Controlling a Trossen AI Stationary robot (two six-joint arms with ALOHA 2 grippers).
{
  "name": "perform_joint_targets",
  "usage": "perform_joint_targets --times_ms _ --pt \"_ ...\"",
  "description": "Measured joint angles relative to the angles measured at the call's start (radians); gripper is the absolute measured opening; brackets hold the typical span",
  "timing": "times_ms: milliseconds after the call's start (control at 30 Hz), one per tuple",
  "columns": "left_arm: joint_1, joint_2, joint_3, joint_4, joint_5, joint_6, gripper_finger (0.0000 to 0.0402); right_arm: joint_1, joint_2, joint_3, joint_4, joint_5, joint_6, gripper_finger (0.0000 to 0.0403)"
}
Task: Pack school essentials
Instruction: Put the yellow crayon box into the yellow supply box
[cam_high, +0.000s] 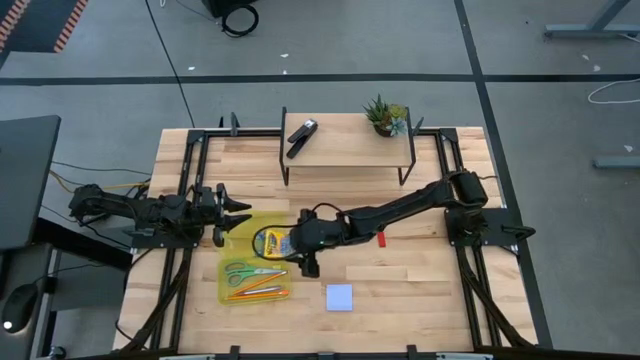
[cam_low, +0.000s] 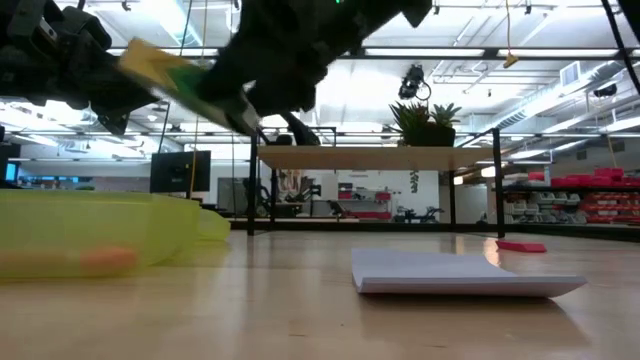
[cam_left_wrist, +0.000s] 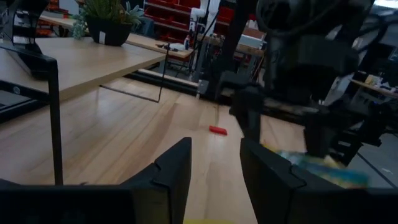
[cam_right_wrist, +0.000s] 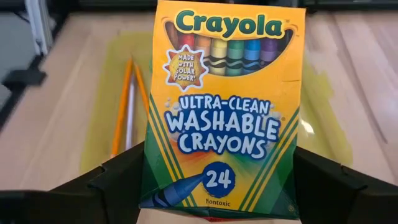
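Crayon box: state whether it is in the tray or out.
Out: the crayon box, clamped in the right gripper, is held above the yellow tray.

Bright ceiling lights (cam_low: 560, 90) light the room evenly, and shadows on the table (cam_high: 420, 280) are soft. Close things blur at table height (the yellow tray (cam_low: 90, 235) most), while the crayon box (cam_right_wrist: 224, 106) looks sharp.

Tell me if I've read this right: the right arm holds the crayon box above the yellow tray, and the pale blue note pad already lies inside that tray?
Not quite. The right gripper does hold the crayon box above the yellow tray, but the pale blue note pad is not inside it. The high view shows the pad lying on the bare table beside the tray.
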Motion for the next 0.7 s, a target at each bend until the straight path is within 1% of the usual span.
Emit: perform_joint_targets --times_ms 67,133,333,467,600,700 --pt "0.0 0.004 0.001 0.004 0.0 0.0 0.0144 -0.002 0.042 0.052 -0.013 -0.015 -0.003 0.0333" --pt "0.0 0.005 -0.001 0.001 0.0 0.0 0.0145 -0.003 0.09 0.117 -0.061 -0.027 -0.014 0.0333" --pt "0.0 0.021 -0.001 -0.005 0.0 0.0 0.0152 0.006 0.279 0.375 -0.218 -0.092 -0.061 0.0333" --pt "0.0 0.026 0.0 -0.001 0.0 0.0 0.0151 0.01 0.368 0.505 -0.293 -0.129 -0.081 0.0333" --pt "0.0 0.026 0.0 0.0 0.0 0.0 0.0147 0.014 0.416 0.576 -0.331 -0.156 -0.086 0.0333" --pt "0.0 0.026 0.0 0.0 0.0 0.0 0.0144 0.014 0.419 0.584 -0.328 -0.181 -0.077 0.0333"
